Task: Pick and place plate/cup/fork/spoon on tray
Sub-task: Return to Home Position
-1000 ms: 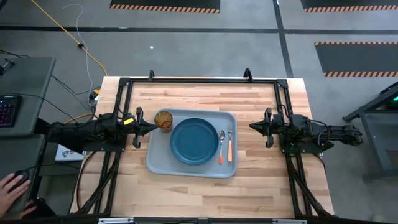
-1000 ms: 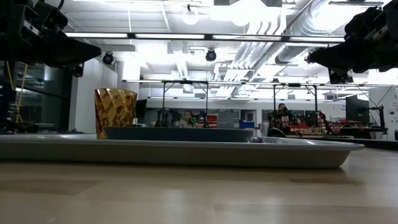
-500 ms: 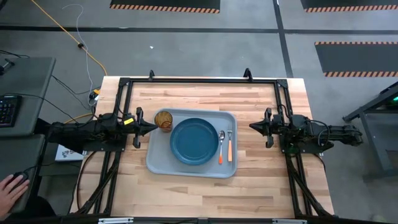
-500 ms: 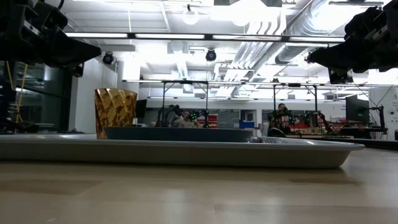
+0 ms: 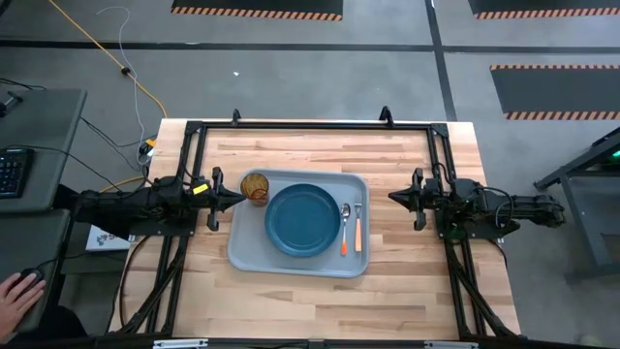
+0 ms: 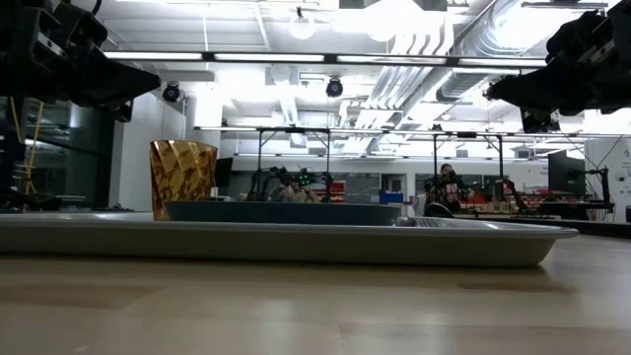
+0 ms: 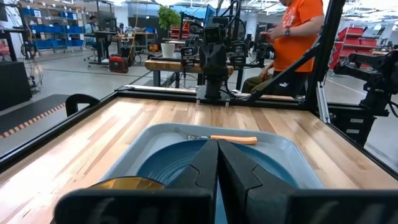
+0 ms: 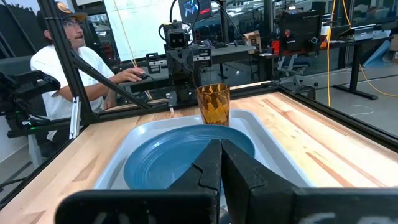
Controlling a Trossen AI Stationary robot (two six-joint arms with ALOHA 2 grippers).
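The pale grey-blue tray (image 5: 242, 252) lies at the table's middle. The dark blue plate (image 5: 302, 220) rests flat on it. The amber cup (image 5: 255, 187) stands upright in the tray's far left corner. The spoon (image 5: 345, 225) and the fork (image 5: 356, 228) lie side by side on the tray, right of the plate. My left gripper (image 5: 238, 199) is shut and empty, raised just left of the tray beside the cup. My right gripper (image 5: 393, 197) is shut and empty, raised right of the tray.
A black frame (image 5: 310, 126) runs round the table's edges. A person's hand (image 5: 17, 291) rests on a mouse at a desk left of the table. People sit and stand beyond the table in the wrist views (image 8: 62, 56) (image 7: 298, 37).
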